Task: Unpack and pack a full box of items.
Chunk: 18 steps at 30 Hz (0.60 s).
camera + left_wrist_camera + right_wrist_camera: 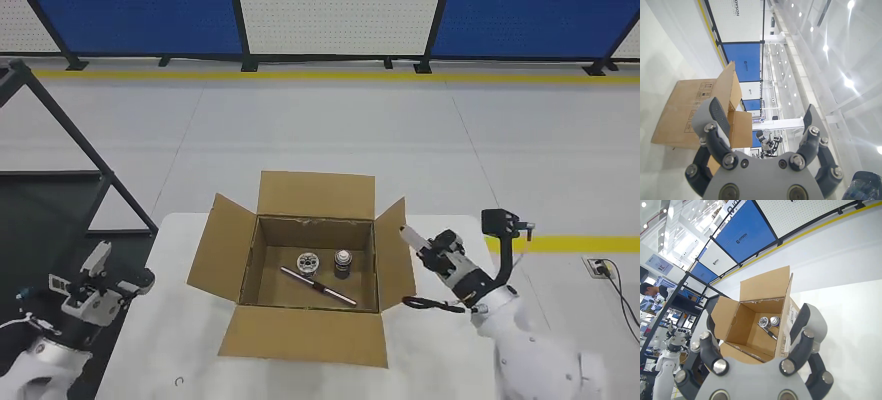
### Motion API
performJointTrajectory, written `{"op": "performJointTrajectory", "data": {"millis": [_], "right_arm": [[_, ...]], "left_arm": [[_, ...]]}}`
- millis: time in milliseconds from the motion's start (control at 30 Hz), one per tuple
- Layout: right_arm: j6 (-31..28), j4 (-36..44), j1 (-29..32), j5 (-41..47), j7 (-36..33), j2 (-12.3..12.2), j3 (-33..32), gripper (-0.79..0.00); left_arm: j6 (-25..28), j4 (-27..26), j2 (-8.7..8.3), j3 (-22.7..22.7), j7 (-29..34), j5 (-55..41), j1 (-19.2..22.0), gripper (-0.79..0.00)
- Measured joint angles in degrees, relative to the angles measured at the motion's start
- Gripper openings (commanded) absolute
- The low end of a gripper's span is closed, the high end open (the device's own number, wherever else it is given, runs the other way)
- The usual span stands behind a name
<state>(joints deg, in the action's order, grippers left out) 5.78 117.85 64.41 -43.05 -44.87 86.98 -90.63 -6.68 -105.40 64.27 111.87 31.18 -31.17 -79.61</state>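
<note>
My left gripper (762, 111) and right gripper (757, 313) flank the open brown cardboard box (315, 195), fingers spread wide, holding nothing.

Top camera is looking down at the box (305, 335); wrist cameras are facing it beyond left gripper (762, 105) and right gripper (757, 310).

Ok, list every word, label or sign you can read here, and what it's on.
Cardboard box, side: framed handling symbols; wording too small to read.
White sticker on the box: print too small to read.
Wall panels: a brand logo, not quoted.
</note>
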Motion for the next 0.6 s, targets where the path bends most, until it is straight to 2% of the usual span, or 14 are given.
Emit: {"op": "performJointTrajectory", "data": {"millis": [133, 233, 433, 600], "right_arm": [[1.05, -2.73, -0.82, 4.58, -4.65, -0.48, -1.04, 0.0], [1.24, -5.0, -1.98, 7.05, -7.83, -0.9, -1.73, 0.0], [0.08, -7.05, -2.23, 11.05, -10.42, -1.59, -1.73, 0.0], [-0.73, -7.22, -1.88, 14.67, -9.65, -1.87, -0.43, 0.0]], "left_arm": [[-5.56, 1.31, -0.7, -0.98, 2.55, 2.29, 2.76, 0.0], [-7.63, 3.05, -1.2, -2.4, 5.5, 3.74, 5.41, 0.0], [-8.18, 6.22, -1.95, -5.9, 10.04, 7.18, 9.71, 0.0], [-8.32, 7.18, -2.12, -8.34, 10.42, 7.15, 11.87, 0.0]]}}
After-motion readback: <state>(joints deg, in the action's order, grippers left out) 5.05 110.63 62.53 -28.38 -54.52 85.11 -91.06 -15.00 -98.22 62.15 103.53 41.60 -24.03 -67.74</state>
